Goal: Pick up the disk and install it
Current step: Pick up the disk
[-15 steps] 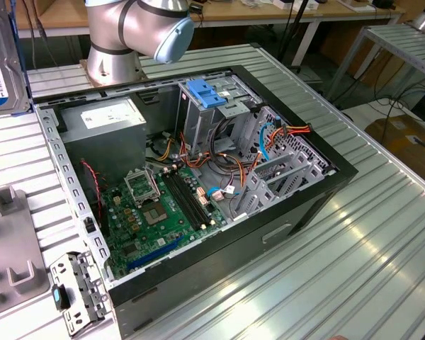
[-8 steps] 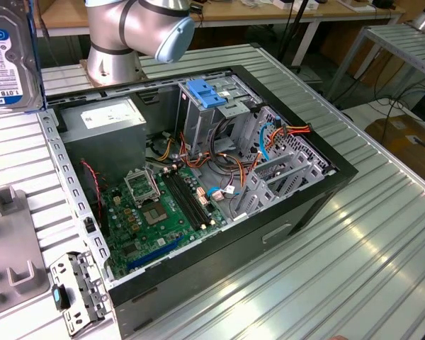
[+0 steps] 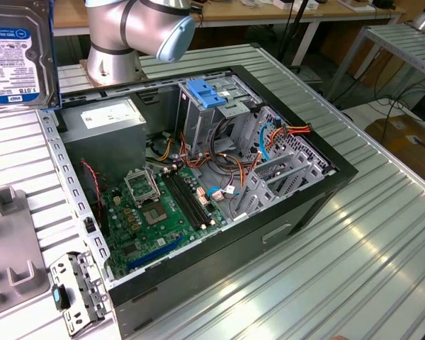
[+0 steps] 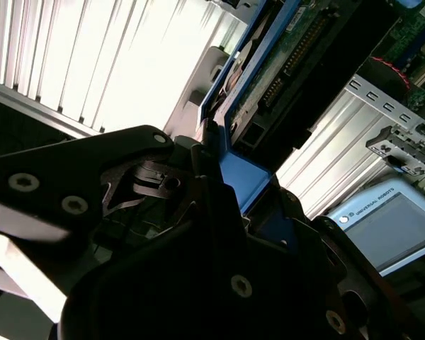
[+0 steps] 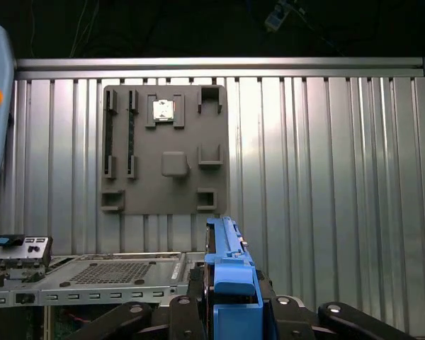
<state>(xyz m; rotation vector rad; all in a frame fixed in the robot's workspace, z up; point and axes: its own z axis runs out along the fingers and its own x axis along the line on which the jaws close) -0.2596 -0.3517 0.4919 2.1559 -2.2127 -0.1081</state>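
Tool (image 5: 231,306) aloft, disk (image 5: 224,248) edge-up in grip

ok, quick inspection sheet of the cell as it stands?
Surface: ribbed metal table, open computer case on it.
Job's things: disk held up off the table, blue rails on its sides.
Clutter: grey holder plate; loose metal bracket.
Grippers: gripper shut on the disk.
Cables: orange, red and blue wires inside the case.
Surroundings: bench, cardboard box, control tablet.
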